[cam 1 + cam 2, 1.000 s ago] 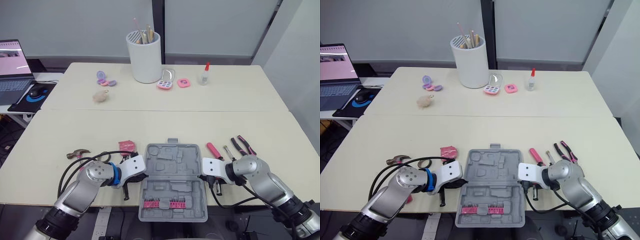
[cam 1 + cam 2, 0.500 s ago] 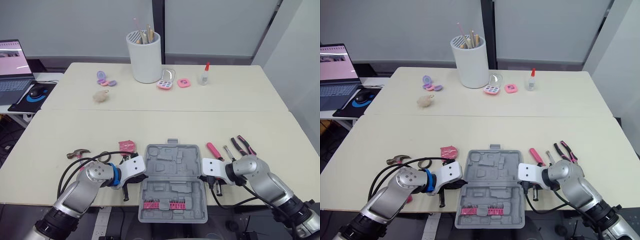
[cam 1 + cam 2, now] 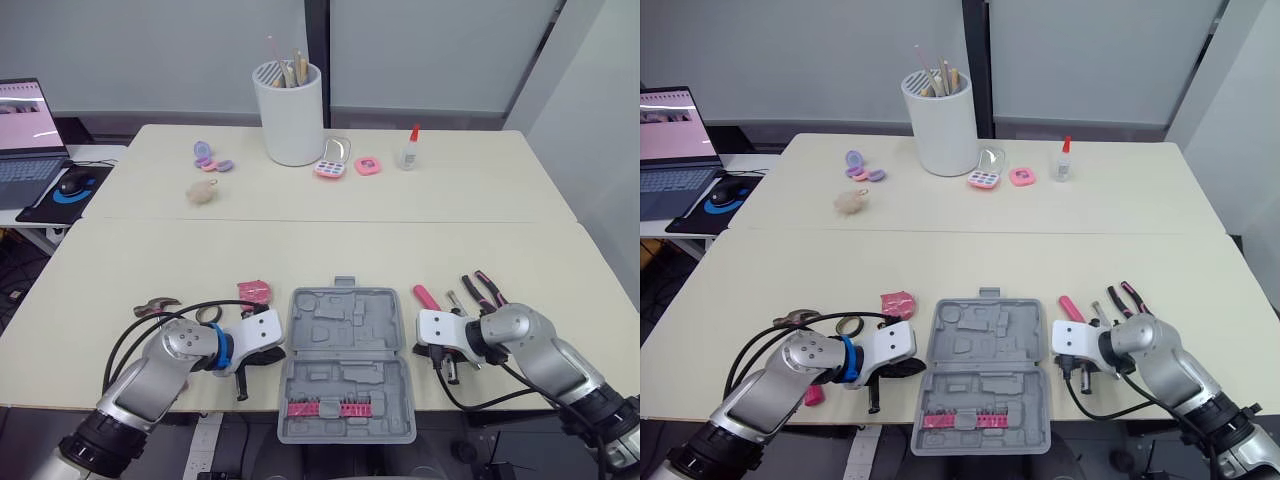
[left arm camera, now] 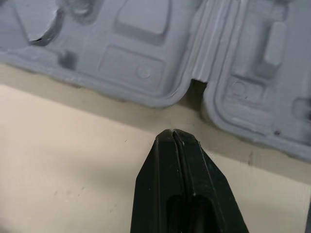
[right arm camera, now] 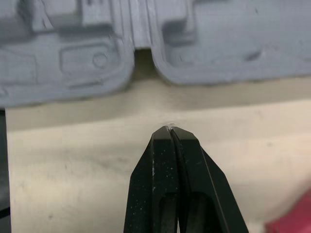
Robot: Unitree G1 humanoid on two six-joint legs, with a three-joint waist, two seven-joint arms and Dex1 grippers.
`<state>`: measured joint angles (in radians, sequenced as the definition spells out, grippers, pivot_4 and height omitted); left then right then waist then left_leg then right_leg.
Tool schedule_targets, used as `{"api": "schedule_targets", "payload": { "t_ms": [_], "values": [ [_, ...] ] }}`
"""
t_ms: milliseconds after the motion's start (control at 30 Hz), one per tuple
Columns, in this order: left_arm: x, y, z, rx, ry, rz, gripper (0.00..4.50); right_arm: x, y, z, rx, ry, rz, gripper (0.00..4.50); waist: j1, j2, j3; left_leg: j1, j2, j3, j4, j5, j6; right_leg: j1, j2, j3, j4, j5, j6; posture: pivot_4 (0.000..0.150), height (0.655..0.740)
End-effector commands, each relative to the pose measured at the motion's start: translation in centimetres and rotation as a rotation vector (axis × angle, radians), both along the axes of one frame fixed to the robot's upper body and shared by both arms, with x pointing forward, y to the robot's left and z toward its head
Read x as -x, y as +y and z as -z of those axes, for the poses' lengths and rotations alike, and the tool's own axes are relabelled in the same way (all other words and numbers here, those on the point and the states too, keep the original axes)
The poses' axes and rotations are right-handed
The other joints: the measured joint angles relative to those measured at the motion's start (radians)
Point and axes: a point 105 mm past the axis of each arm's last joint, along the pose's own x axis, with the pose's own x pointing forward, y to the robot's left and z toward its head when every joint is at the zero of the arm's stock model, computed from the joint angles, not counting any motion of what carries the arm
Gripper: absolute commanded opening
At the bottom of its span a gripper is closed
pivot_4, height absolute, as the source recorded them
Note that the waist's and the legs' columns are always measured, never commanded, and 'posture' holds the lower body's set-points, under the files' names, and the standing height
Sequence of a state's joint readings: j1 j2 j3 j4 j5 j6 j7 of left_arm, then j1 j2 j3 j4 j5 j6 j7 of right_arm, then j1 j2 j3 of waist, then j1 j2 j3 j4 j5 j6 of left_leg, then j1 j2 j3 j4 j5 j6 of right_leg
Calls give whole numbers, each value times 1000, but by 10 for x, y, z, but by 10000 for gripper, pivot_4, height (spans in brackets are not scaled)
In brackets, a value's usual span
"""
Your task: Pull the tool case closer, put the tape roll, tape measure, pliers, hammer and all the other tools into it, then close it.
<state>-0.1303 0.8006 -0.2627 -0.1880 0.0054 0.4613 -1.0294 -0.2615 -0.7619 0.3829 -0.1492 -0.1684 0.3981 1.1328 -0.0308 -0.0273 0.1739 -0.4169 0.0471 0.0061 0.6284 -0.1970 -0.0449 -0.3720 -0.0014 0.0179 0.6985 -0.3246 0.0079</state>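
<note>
Open grey tool case (image 3: 347, 365) lies flat at the near edge of the desk (image 3: 330, 250), between the two arms, with a row of red bits (image 3: 325, 408) in its near half. Left gripper (image 4: 173, 132) is low over the desk just beside the case's left side. Its fingers (image 4: 158, 170) are pressed together, hold nothing, and point at the hinge notch with a strip of bare desk between. Right gripper (image 5: 170, 128) does the same on the case's right side, fingers (image 5: 153, 170) together and empty, tips just short of the hinge notch. Left of the case are the pink tape measure (image 3: 254, 291), tape roll (image 3: 209, 314) and hammer (image 3: 155, 305). All three are on the desk, outside the case. Right of the case are a pink-handled tool (image 3: 428, 298), a screwdriver (image 3: 455, 300) and the pliers (image 3: 487, 290), also outside it. A white cup of brushes (image 3: 289, 115) and a glue bottle (image 3: 408, 150) stand at the far side.
</note>
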Motion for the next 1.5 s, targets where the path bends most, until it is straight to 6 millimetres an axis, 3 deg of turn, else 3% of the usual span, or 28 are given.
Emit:
{"api": "schedule_targets", "payload": {
  "t_ms": [33,167,200,267,433,533,700,833,967,1300,1400,1500],
  "values": [
    [-8,9,-19,35,-68,-23,0,-7,-7,-17,-30,-57,6,85,0,0,0,0,0,0,0,0,0,0,0,0,0,0,0,1500,7400],
    [-15,19,-45,128,-123,-46,0,-13,-10,-48,-133,-108,20,85,0,0,1,0,0,0,0,0,0,0,0,0,0,0,0,1500,7400],
    [-17,24,-55,169,-138,-67,2739,-13,-14,-57,-163,-111,30,0,1,0,1,-1,0,0,0,0,0,0,0,0,0,0,0,1500,7400],
    [-21,42,-80,268,-162,-135,5828,-13,-24,-82,-240,-123,61,4352,1,-1,1,-1,0,0,0,0,0,0,-1,0,0,0,0,1500,7400],
    [-20,89,-122,358,-196,-270,21585,-15,-52,-131,-367,-165,147,14076,-1,-2,3,0,2,0,0,0,0,0,-2,0,0,0,0,1500,7400],
    [-12,140,-141,359,-203,-423,30454,-19,-91,-157,-451,-209,292,20217,-1,-3,3,0,2,0,-1,0,0,0,-3,0,-1,0,0,1500,7400],
    [4,207,-149,362,-219,-639,45000,-12,-147,-158,-435,-238,458,32585,0,-3,3,0,1,2,-2,0,0,-1,-5,-1,-2,0,-1,1500,7400],
    [15,237,-143,324,-217,-735,45000,-8,-183,-149,-405,-257,556,44877,0,-2,4,0,1,4,-2,0,0,-2,-6,0,-1,0,-1,1500,7400],
    [16,248,-136,303,-223,-775,45000,-8,-193,-140,-397,-254,589,44877,0,-2,4,0,1,5,-2,0,0,-2,-7,0,-1,0,-1,1500,7400],
    [17,248,-131,285,-225,-785,45000,-13,-190,-140,-389,-258,579,44877,-1,-2,4,0,1,5,-2,0,0,-2,-7,1,-1,0,-1,1500,7400],
    [17,247,-132,278,-229,-781,45000,-16,-185,-138,-390,-266,565,44877,-1,-2,4,0,1,5,-2,0,0,-2,-7,1,-1,0,-1,1500,7400],
    [16,242,-127,278,-214,-777,45000,-21,-164,-130,-392,-260,495,44877,-2,-2,4,0,1,5,-2,0,0,-2,-7,1,-1,0,-1,1500,7400]
  ]
}}
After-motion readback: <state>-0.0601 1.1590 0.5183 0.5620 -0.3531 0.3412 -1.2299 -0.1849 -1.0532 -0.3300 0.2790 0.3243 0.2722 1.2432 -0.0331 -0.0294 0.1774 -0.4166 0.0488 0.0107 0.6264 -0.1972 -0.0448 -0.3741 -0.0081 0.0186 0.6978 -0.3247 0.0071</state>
